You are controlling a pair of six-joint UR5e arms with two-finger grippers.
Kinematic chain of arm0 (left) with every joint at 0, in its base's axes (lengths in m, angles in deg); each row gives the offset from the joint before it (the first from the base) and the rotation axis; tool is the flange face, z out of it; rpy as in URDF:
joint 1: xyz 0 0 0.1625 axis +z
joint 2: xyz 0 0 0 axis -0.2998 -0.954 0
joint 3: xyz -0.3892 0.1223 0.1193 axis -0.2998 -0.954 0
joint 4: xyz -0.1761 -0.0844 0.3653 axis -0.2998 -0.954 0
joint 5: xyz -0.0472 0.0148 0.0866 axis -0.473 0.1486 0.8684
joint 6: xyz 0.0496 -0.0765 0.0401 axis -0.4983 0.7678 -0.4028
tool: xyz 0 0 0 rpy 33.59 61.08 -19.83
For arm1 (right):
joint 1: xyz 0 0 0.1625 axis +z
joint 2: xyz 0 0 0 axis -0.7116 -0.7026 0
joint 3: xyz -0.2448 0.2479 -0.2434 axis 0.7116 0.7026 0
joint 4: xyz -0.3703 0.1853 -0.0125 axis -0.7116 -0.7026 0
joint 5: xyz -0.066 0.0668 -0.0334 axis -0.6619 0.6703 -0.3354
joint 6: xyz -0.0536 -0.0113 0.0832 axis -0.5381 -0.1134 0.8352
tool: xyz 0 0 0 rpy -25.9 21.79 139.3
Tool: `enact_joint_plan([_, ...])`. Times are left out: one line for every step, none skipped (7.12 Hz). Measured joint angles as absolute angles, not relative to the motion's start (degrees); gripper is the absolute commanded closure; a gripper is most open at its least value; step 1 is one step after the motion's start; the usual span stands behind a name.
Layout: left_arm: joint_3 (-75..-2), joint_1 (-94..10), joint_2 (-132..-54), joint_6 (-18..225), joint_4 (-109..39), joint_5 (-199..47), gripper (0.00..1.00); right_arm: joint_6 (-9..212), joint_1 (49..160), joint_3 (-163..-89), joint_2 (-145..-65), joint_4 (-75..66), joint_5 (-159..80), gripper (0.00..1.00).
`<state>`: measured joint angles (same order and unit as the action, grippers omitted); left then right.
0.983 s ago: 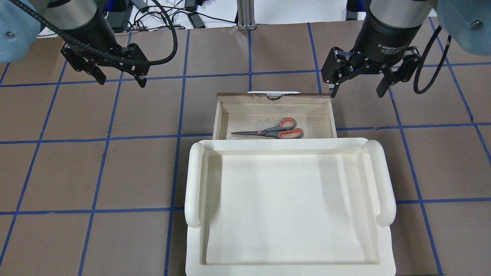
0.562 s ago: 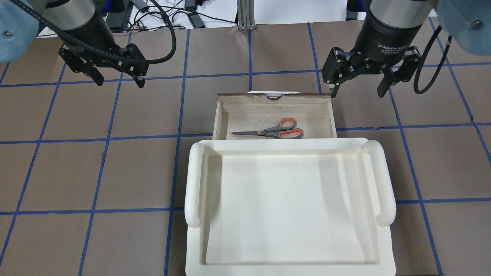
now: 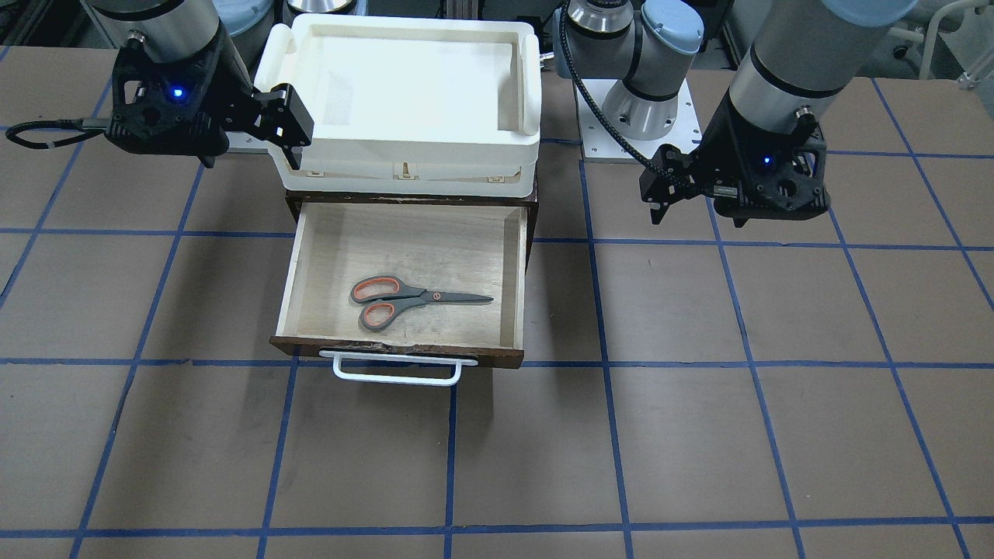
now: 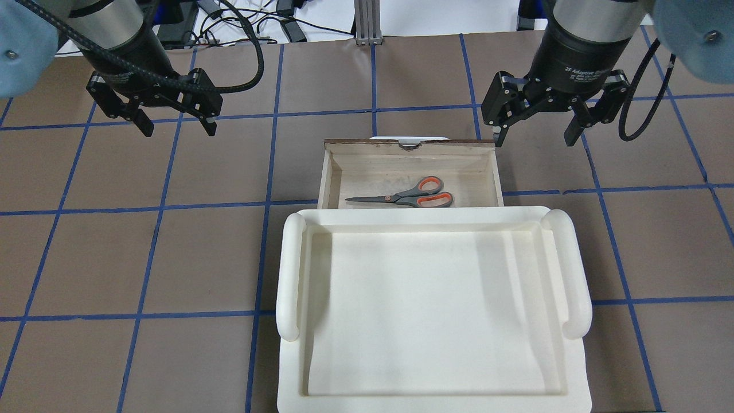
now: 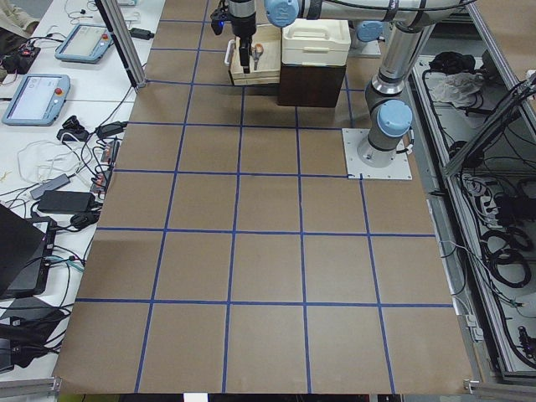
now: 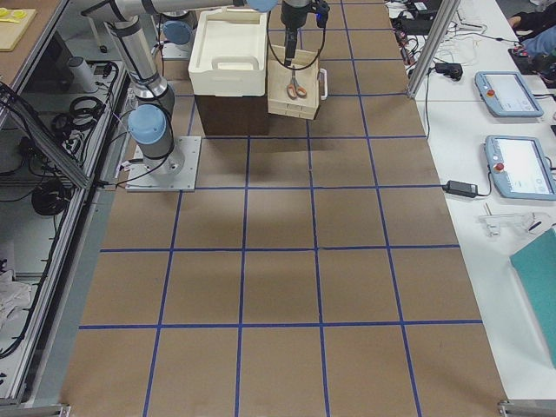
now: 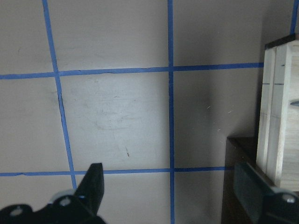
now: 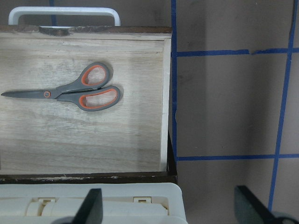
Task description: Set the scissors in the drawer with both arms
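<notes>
The scissors (image 4: pixel 404 197) lie flat inside the open drawer (image 4: pixel 325 178), blades pointing to the overhead view's left. They also show in the front view (image 3: pixel 404 297) and the right wrist view (image 8: pixel 74 88). The drawer (image 3: pixel 289 287) is pulled out, its white handle (image 3: pixel 394 374) facing away from me. My left gripper (image 4: pixel 179 127) is open and empty over the bare table, left of the drawer. My right gripper (image 4: pixel 533 139) is open and empty, just right of the drawer's far right corner. In the right wrist view its fingers (image 8: pixel 91 207) frame the drawer's right wall (image 8: pixel 164 107).
A large white plastic tray (image 4: pixel 292 269) sits on top of the dark cabinet, right behind the drawer. Brown table with blue tape grid (image 4: pixel 172 229) all around. Cables and devices lie past the far table edge (image 4: pixel 246 23).
My left gripper has barely moved. My right gripper has barely moved. The scissors and drawer are unchanged.
</notes>
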<state>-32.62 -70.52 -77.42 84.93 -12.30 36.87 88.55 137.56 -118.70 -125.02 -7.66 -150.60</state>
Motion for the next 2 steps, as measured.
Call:
enact_joint_plan([-32.6, -70.5, -77.3, 84.9, -12.3, 36.9, 0.0, 88.5, 137.6, -118.7, -125.0, -7.7, -150.6, 0.0])
enact_joint_plan([-32.7, -70.5, -77.0, 84.8, -12.3, 36.9, 0.0, 88.5, 137.6, -118.7, -125.0, -7.7, -150.6, 0.0])
